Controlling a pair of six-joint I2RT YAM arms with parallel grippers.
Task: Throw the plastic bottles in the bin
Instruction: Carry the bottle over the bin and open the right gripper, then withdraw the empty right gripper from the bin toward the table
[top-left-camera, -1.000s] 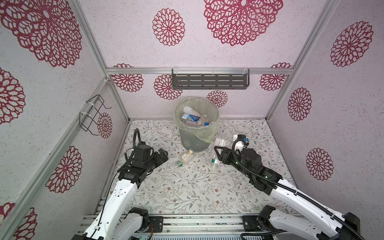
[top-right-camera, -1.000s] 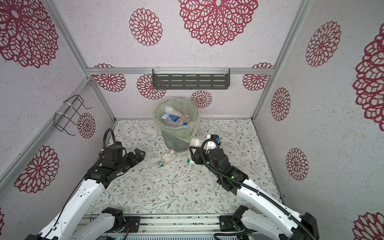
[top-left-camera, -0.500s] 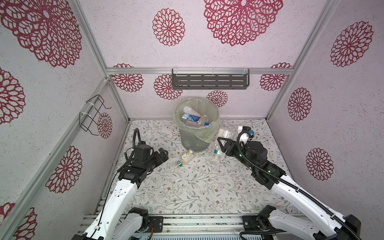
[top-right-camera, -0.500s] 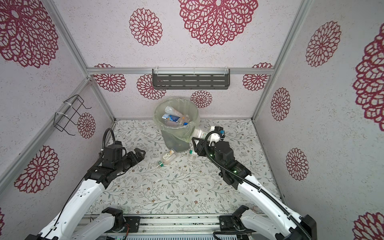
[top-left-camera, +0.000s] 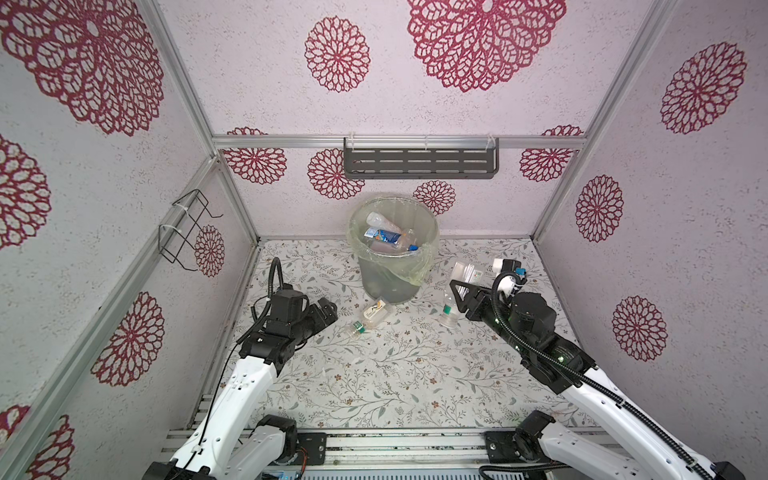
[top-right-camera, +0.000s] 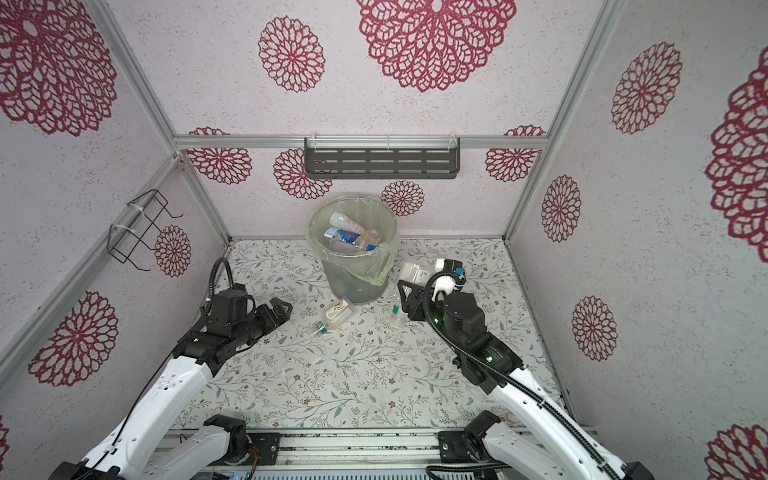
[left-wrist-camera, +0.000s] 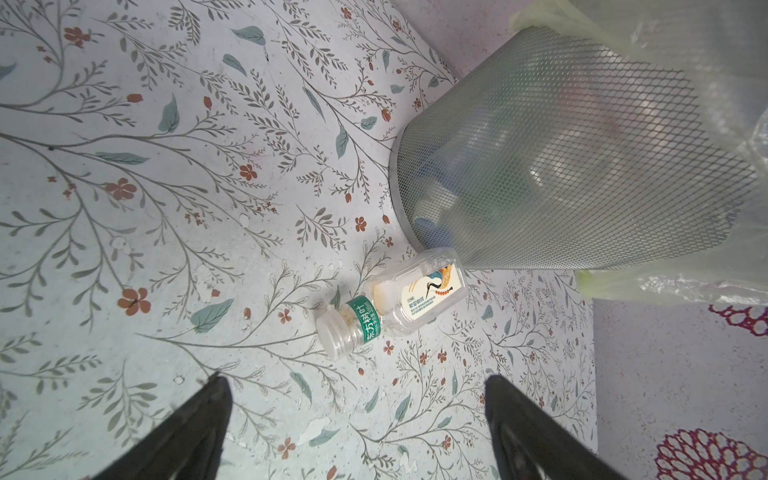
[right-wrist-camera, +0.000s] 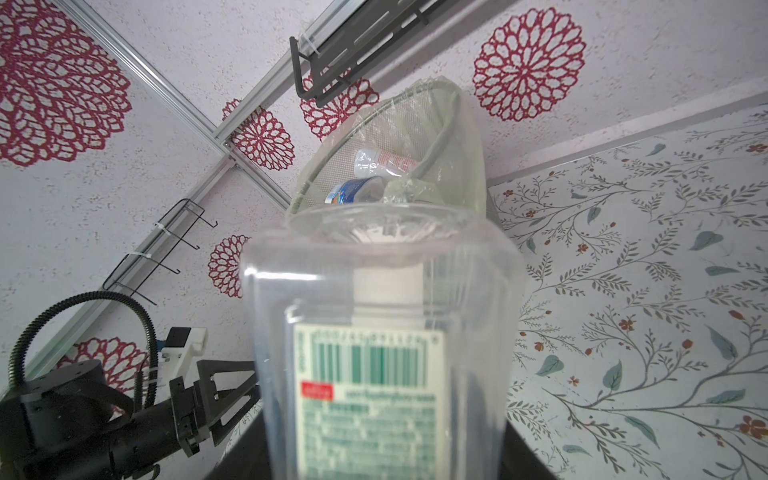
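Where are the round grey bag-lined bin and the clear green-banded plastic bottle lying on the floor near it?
Round grey bag-lined bin (top-left-camera: 380, 280): in a top view, front wall.
Clear green-banded plastic bottle (left-wrist-camera: 399, 301): left wrist view, mid-body.

Bin (top-left-camera: 390, 286) at rear centre, under wall shelf (top-left-camera: 419, 163); several btls (top-left-camera: 384, 237) in it; one btl (top-left-camera: 372, 316) lies just in front, at its base; another btl (top-left-camera: 466, 271) right of bin, in right gripper (top-left-camera: 457, 296).

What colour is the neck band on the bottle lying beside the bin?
Green band; best in left wrist view.
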